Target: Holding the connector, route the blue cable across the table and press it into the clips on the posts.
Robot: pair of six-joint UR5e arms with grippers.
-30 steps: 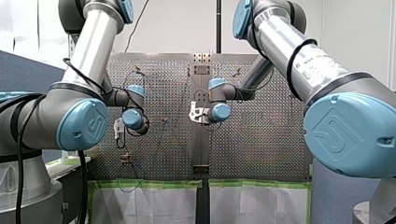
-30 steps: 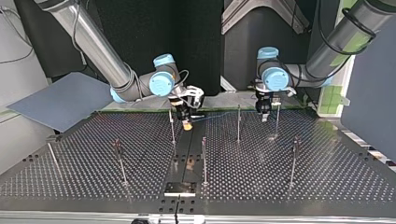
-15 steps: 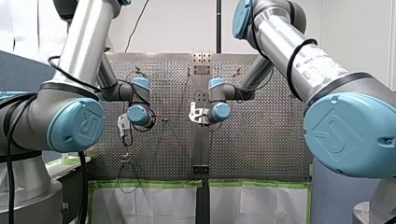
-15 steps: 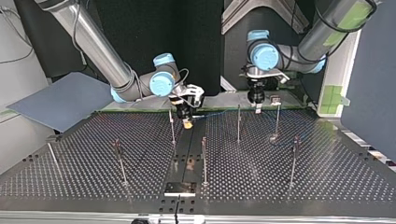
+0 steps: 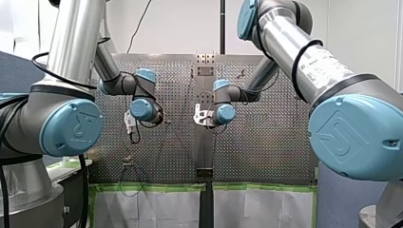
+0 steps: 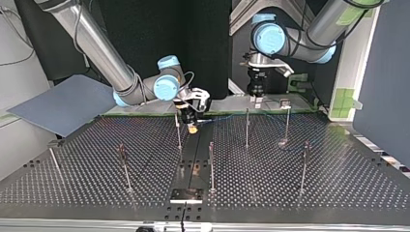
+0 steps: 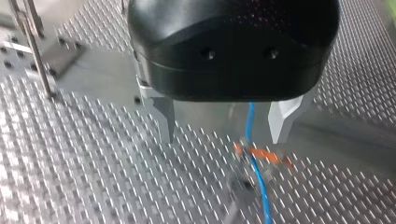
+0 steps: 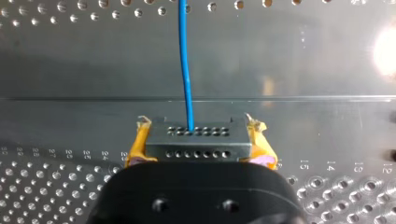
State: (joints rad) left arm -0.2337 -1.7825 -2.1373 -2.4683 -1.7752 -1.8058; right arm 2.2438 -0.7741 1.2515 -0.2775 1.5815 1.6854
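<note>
Right gripper [image 8: 198, 141] fingers pinch the grey connector [image 8: 205, 150] btwn yellow pads, just above the bench [image 8: 303, 56]. Blue cable [image 8: 186, 65] runs straight ahead from it. Left gripper [image 7: 222, 133] fingers are spread, w/ the cable below, by an orange clip [image 7: 261, 156]. Cable prob. thin, light, floppy: hold the connector body, not the wire.

jaws apart | blue cable [image 7: 257, 179] between them (orange clip [image 7: 261, 155] blurred)
</note>
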